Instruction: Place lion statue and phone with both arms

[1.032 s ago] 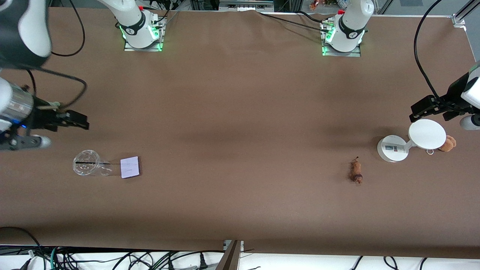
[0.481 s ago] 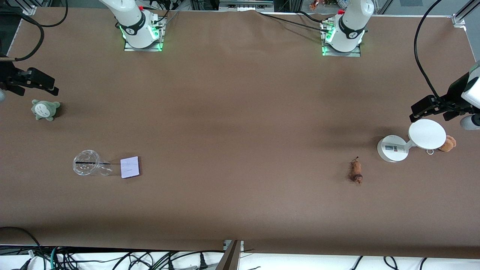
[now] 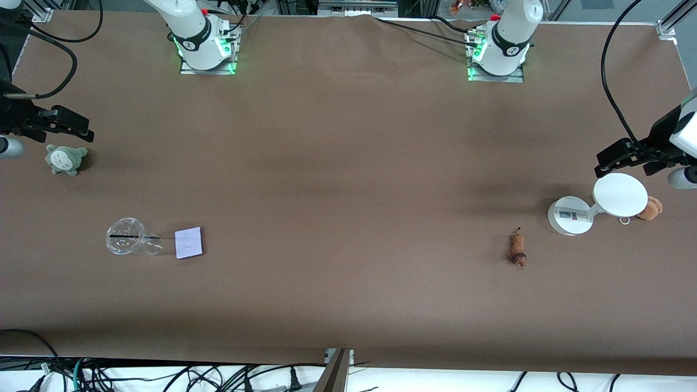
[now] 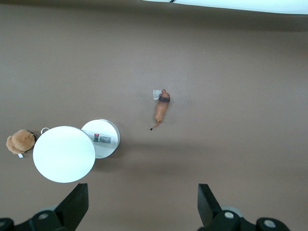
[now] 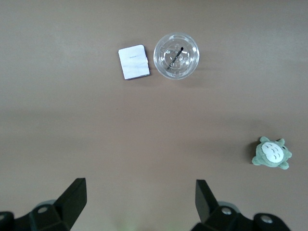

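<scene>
Front view is showing the right gripper (image 3: 81, 129) hanging wide open and empty over the grey-green plush (image 3: 65, 159) at the right arm's edge. One clear cup (image 3: 126, 243) is standing near the phone (image 3: 189, 243). Open brown worktop (image 3: 348, 179) is stretching to one lion statue (image 3: 516, 250), one white stand (image 3: 593, 204) and one fuzzy plush (image 3: 650, 208), under the left gripper (image 3: 604, 163), spread and empty.

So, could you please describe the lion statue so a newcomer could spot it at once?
Start at the white round stand toward the left arm's end of the table. The lion statue lies nearer the front camera, apart from it: slender, orange-brown, dark-banded, unlike the rounder plush.
</scene>
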